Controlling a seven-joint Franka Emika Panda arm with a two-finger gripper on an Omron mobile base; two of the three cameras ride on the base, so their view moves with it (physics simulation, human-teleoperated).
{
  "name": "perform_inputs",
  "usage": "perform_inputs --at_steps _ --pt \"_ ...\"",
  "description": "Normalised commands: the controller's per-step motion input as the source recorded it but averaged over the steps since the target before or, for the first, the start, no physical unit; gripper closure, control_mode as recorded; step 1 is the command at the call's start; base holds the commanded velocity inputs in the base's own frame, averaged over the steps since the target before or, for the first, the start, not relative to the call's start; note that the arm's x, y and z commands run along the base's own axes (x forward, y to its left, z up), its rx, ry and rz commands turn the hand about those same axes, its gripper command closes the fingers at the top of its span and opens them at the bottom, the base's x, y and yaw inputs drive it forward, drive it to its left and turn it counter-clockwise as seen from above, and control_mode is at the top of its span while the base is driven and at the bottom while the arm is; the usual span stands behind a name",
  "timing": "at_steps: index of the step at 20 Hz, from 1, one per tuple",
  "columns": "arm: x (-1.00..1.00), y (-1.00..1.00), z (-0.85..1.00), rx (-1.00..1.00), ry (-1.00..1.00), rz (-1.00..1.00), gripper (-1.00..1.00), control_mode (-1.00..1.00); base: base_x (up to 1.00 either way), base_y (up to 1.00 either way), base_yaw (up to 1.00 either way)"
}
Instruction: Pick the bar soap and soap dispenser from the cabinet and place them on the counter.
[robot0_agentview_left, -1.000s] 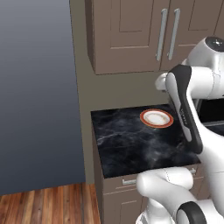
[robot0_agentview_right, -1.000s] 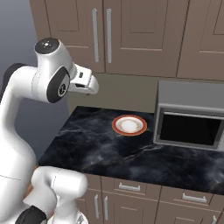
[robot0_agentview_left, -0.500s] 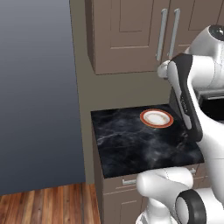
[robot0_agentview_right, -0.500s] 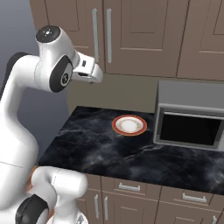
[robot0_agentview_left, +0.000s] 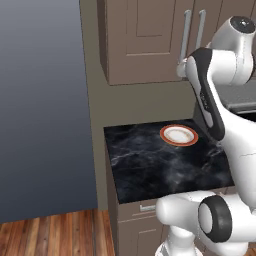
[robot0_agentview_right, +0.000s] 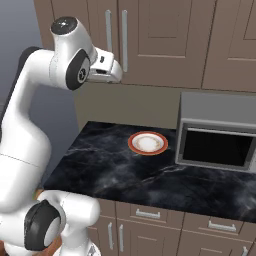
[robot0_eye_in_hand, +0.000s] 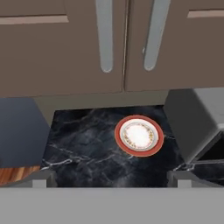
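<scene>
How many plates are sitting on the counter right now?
1. A red-rimmed plate sits on the black counter, just left of the microwave, below the closed cabinet. Anything behind the doors is hidden.

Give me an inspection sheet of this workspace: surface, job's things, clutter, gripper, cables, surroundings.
Surface: black marble counter, on a brown base unit with drawers.
Job's things: cabinet doors shut, two silver handles side by side; bar soap and soap dispenser nothing seen.
Clutter: one red-rimmed plate on the counter, beside the microwave.
Gripper: gripper open, holding nothing, raised in front of the cabinet doors near the handles, touching neither.
Cables: nothing seen.
Surroundings: grey wall panel left of the cabinet, wooden floor below it.
</scene>
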Motion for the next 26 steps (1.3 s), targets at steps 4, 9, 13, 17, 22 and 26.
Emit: perform_inputs --at_steps 4,9,13,17,22,26 --pt "0.42 -0.04 0.23 -0.01 0.00 0.07 -1.00 -1.00 0.00 0.00 0.00" --pt "0.34 -0.04 0.19 -0.01 0.00 0.05 -1.00 -1.00 0.00 0.00 0.00" --pt "0.41 -0.03 0.13 0.00 0.00 0.06 -1.00 -1.00 0.00 0.00 0.00" --pt "0.46 0.00 0.16 -0.02 0.00 0.06 -1.00 -1.00 0.00 0.00 0.00" --pt "0.38 0.00 0.04 -0.01 -0.01 0.04 -1.00 -1.00 0.00 0.00 0.00" --pt "0.40 0.00 0.00 -0.01 -0.01 0.05 -1.00 -1.00 0.00 0.00 0.00"
